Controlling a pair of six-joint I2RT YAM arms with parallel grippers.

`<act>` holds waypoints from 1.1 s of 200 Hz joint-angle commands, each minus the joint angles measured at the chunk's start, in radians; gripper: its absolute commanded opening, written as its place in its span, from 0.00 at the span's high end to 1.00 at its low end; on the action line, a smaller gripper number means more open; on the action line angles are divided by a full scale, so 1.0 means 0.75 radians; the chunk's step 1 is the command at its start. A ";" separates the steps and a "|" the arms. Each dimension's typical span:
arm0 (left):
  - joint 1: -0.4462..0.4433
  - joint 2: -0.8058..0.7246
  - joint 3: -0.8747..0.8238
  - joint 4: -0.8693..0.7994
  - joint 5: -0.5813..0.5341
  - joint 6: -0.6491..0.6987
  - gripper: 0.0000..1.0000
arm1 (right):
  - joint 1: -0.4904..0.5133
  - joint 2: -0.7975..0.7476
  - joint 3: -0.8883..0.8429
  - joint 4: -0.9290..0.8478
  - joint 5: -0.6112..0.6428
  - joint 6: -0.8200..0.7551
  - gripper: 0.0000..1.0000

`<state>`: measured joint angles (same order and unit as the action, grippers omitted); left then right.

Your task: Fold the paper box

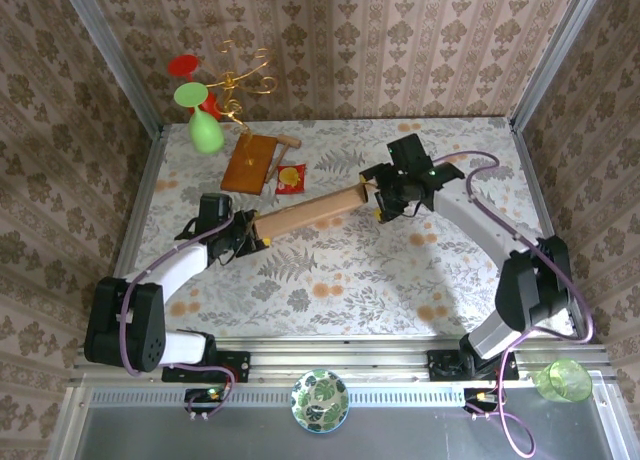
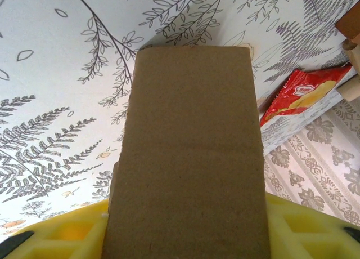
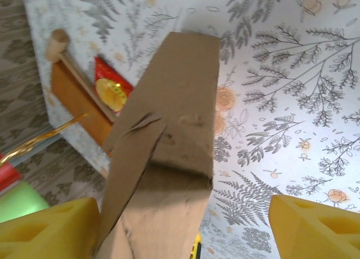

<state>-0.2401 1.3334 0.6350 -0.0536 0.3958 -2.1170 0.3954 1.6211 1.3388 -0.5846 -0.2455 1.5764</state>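
Paper box (image 1: 310, 212) is held over table (image 1: 350, 280), spanning left gripper (image 1: 258, 232) to right gripper (image 1: 375, 195); wooden board (image 1: 248, 163) behind it, snack packet (image 1: 291, 178) right of board

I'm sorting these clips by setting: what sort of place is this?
Probably a robot test booth dressed like a home room: wallpaper panels set in bare metal frame posts, a floral tablecloth, and arms bolted to a rail.

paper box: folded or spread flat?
Folded, not flat. The paper box is a long narrow bar from above; the right wrist view shows panels doubled over. Fully closed: cannot tell.
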 commanded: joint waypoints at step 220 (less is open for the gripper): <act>0.149 -0.257 0.190 -0.739 -0.053 0.785 0.31 | -0.101 0.172 0.216 -0.278 -0.073 0.117 0.51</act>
<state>-0.1646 1.2224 0.6609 -0.3344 0.4580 -1.8141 0.3405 1.7184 1.4429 -0.7162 -0.3260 1.6547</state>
